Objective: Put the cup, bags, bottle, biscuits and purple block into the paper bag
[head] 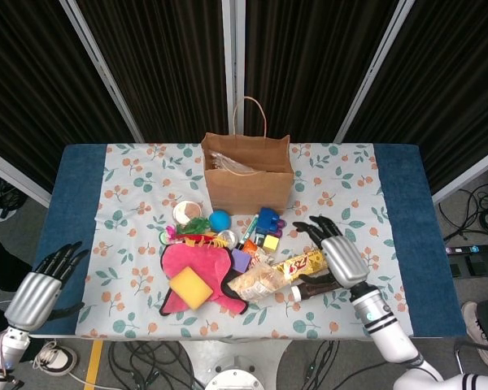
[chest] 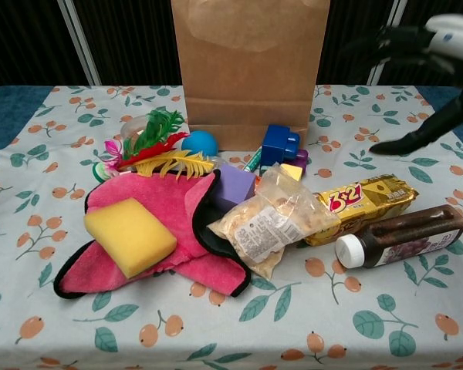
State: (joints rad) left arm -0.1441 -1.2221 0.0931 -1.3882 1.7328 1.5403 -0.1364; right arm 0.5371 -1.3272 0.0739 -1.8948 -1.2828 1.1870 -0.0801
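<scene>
The brown paper bag (head: 248, 175) (chest: 249, 69) stands upright at the back, with a clear bag (head: 232, 165) showing inside its mouth. The cup (head: 187, 213) sits left of its front. A clear snack bag (head: 258, 282) (chest: 272, 220) lies beside the purple block (head: 241, 261) (chest: 233, 185). The yellow biscuit pack (head: 302, 263) (chest: 363, 199) and the dark bottle (head: 317, 287) (chest: 401, 236) lie on their sides at the right. My right hand (head: 337, 253) (chest: 428, 69) hovers above them, fingers spread, holding nothing. My left hand (head: 39, 291) is open off the table's left edge.
A pink cloth (head: 197, 272) (chest: 162, 231) with a yellow sponge (head: 191, 288) (chest: 130, 235) on it fills the front middle. A blue ball (head: 220, 220), a blue block (head: 268, 219) (chest: 280, 145), small coloured blocks and feathers (chest: 158, 150) crowd the space before the bag.
</scene>
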